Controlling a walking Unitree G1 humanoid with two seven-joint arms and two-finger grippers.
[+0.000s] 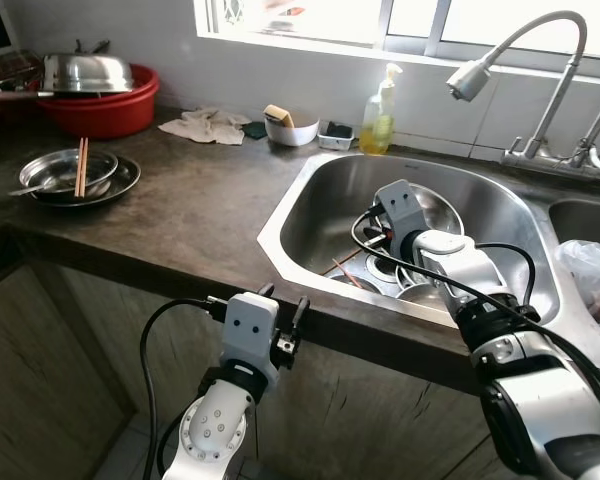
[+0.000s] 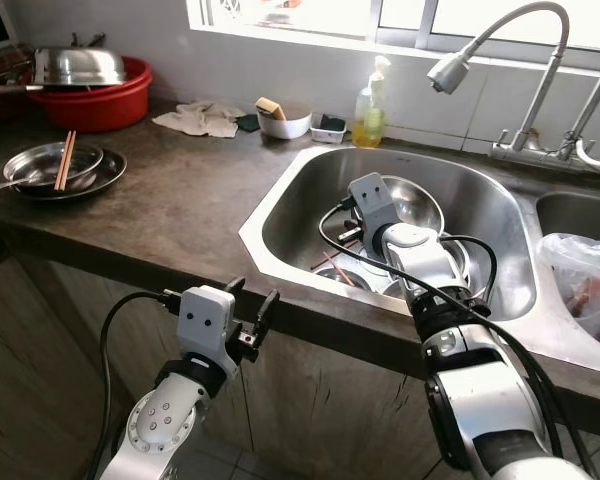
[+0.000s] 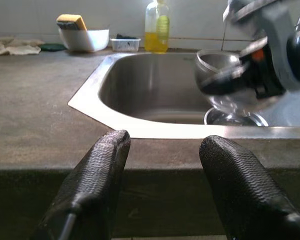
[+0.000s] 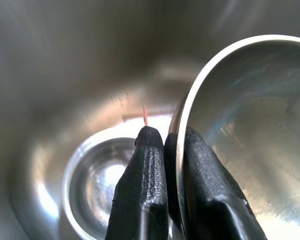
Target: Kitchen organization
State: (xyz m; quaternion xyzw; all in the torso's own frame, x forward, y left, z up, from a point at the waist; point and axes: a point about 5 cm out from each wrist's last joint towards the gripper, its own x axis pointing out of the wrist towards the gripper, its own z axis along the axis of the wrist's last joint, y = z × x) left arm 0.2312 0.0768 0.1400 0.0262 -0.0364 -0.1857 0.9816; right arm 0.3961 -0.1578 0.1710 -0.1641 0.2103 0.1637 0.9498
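The left tool [image 1: 283, 322], two long black fingers on a silver arm, hovers nearest, just in front of the dark stone table's [image 1: 190, 215] front edge and slightly above its top, with its fingers spread apart and nothing between them. Beside it the right silver arm reaches over the edge and down into the stainless steel sink [image 1: 325, 190]. There the right tool [image 4: 167, 142] is clamped on the rim of a round shiny steel bowl [image 4: 240, 145], one finger on each face of the thin wall, holding the bowl tilted on edge inside the basin. Under it, on the sink floor, lie another round steel bowl [image 4: 97, 187] and thin reddish chopsticks [image 1: 346, 273] among further steel dishes. To the right, in the neighbouring basin, sits a crumpled clear plastic bag [image 1: 595, 270].

Farther left on the table a shallow steel dish [image 1: 65, 172] rests in a steel plate with a pair of wooden chopsticks [image 1: 81, 166] laid across it. Behind it stands a red plastic basin [image 1: 105, 105] carrying a domed steel lid. Along the back wall lie a crumpled white cloth [image 1: 208, 125], a white bowl holding a yellow sponge [image 1: 290, 127], a small white tray [image 1: 336, 135] and a bottle of yellow dish soap [image 1: 379, 115]. A grey curved tap [image 1: 525, 60] arches over the sink.
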